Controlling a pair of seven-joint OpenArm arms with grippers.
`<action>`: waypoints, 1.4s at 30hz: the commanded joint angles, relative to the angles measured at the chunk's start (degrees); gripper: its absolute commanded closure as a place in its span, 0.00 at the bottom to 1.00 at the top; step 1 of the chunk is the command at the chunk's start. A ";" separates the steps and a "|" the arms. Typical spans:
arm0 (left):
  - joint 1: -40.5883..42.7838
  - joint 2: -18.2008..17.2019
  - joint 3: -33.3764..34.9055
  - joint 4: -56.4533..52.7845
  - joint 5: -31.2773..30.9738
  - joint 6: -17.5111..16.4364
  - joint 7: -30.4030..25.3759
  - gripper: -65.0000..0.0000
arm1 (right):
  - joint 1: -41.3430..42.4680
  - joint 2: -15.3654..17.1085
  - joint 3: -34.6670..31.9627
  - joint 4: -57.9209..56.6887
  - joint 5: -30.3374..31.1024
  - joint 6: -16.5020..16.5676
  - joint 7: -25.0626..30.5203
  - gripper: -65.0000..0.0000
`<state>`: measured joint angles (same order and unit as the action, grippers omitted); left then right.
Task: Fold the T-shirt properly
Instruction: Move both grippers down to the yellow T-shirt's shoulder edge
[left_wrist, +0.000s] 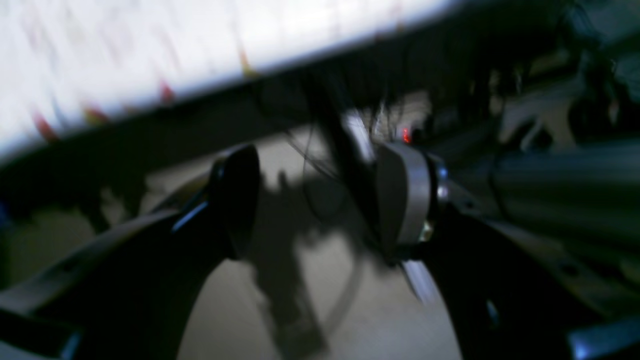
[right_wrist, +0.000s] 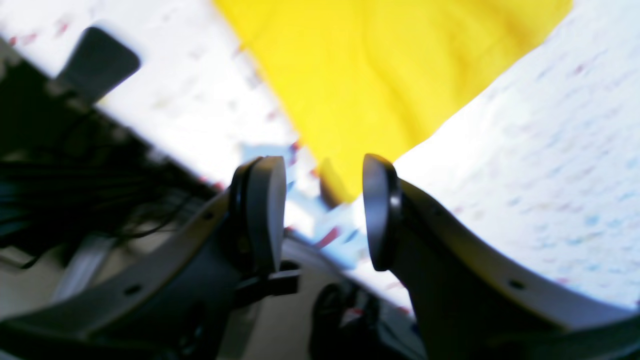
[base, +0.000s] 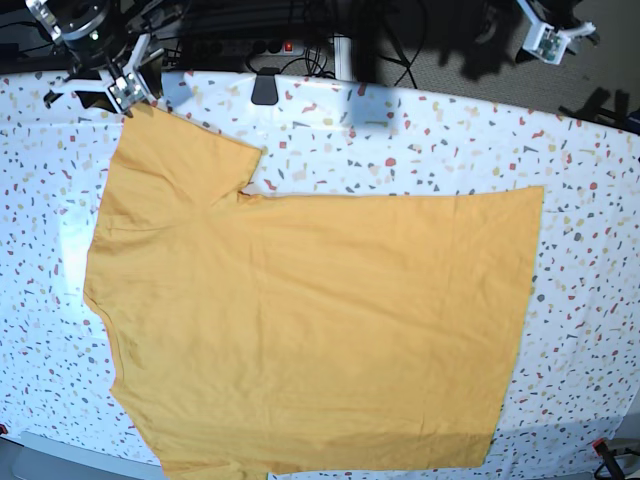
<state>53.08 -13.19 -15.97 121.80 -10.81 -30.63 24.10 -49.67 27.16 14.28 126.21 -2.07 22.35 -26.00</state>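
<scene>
**Grippers open, shirt flat on table**

Both grippers stood clear of the cloth with nothing between their jaws. Left gripper (base: 553, 38) hovered at the far right, past the table edge, jaws wide; its wrist view was badly blurred. Right gripper (right_wrist: 324, 212) hung at the far left corner, jaws parted, high above the sleeve tip. Speckled table (base: 420, 140) carried the T-shirt (base: 310, 320), spread flat, plain side up, one sleeve (base: 180, 150) pointing far-left, hem toward the right. Small dark object (base: 265, 90) lay near the far edge.
</scene>
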 joint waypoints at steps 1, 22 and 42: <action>-0.72 -0.20 -0.17 2.14 -0.59 -0.66 -1.42 0.44 | 0.48 0.46 0.39 0.74 -0.98 -0.57 0.98 0.60; -23.08 -18.38 10.29 0.11 20.90 -1.90 -11.47 0.36 | 2.84 9.01 0.37 0.74 -7.48 8.37 2.62 0.33; -45.94 -23.17 32.96 -33.40 41.79 10.08 -13.38 0.43 | 3.02 8.87 0.37 0.74 -8.22 9.60 3.32 0.33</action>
<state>7.68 -35.70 17.15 87.88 30.63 -20.49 10.74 -46.52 35.38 14.22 126.10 -10.37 32.16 -23.83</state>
